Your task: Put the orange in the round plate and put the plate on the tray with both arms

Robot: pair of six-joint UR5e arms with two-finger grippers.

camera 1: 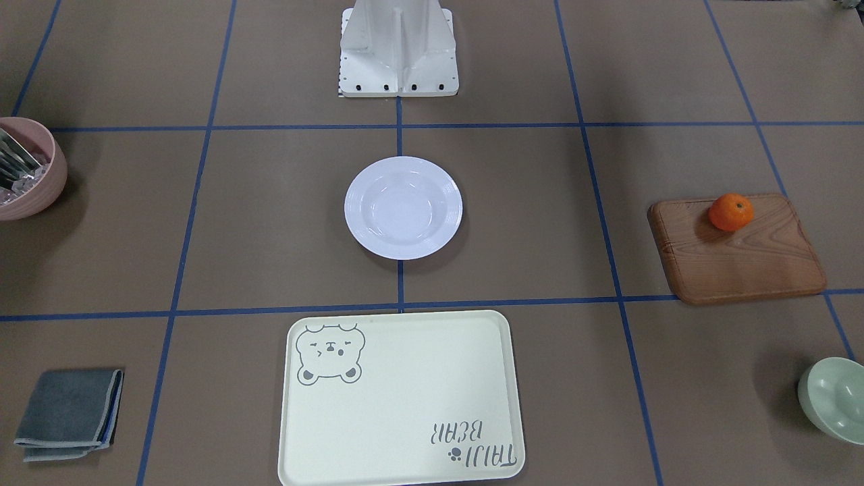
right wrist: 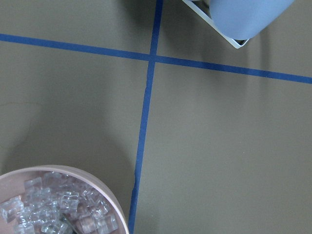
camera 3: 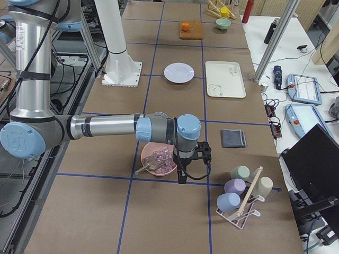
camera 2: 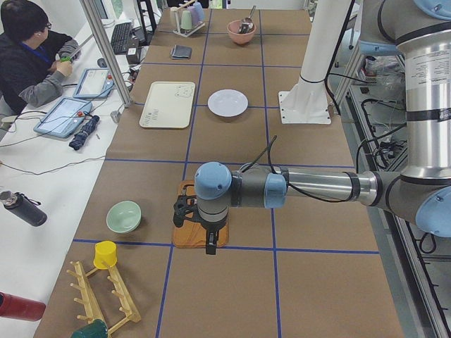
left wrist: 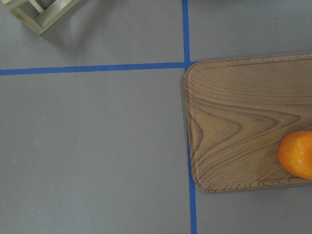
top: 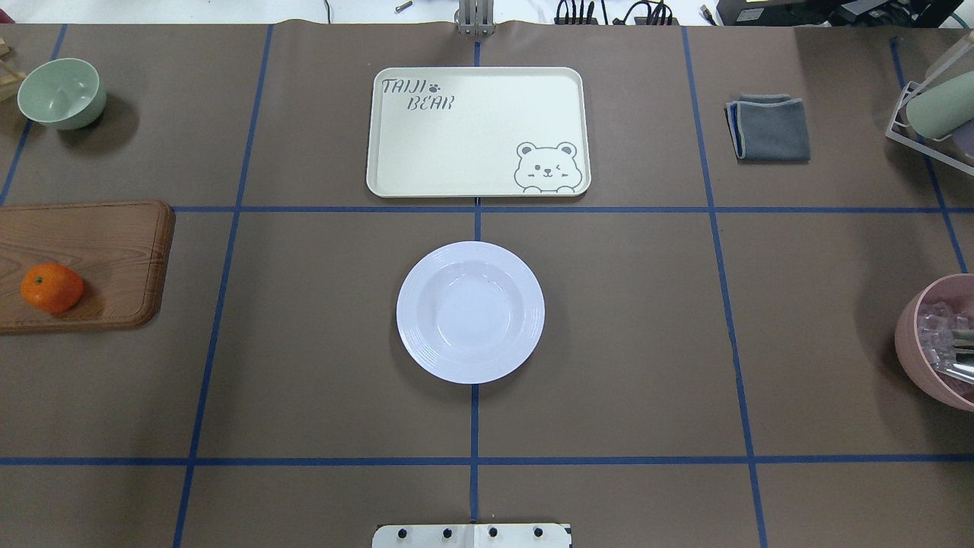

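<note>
Brown paper with blue tape lines covers the table (top: pixel 304 396), and most of it is open room. Farthest from the base lies the cream tray (top: pixel 472 137), bare. On my left side is the wooden cutting board (top: pixel 99 243). The white round plate (top: pixel 470 312) sits dead centre between base and tray, free all round.

The orange (top: pixel 52 288) rests on the board, close to its robot-side edge, with nothing beside it. It is near enough round, so I need not fuss over an axis.

The left arm is plainly the nearer. The left gripper (camera 2: pixel 210 243) hangs above the board's outer end. In its wrist view the fruit sits at the frame's right edge, so I judge it lies off to one side of the fingers rather than under them. The right gripper (camera 3: pixel 183 177) hangs by the pink bowl (camera 3: pixel 159 164), well apart. I cannot tell either gripper's finger spread.
</note>
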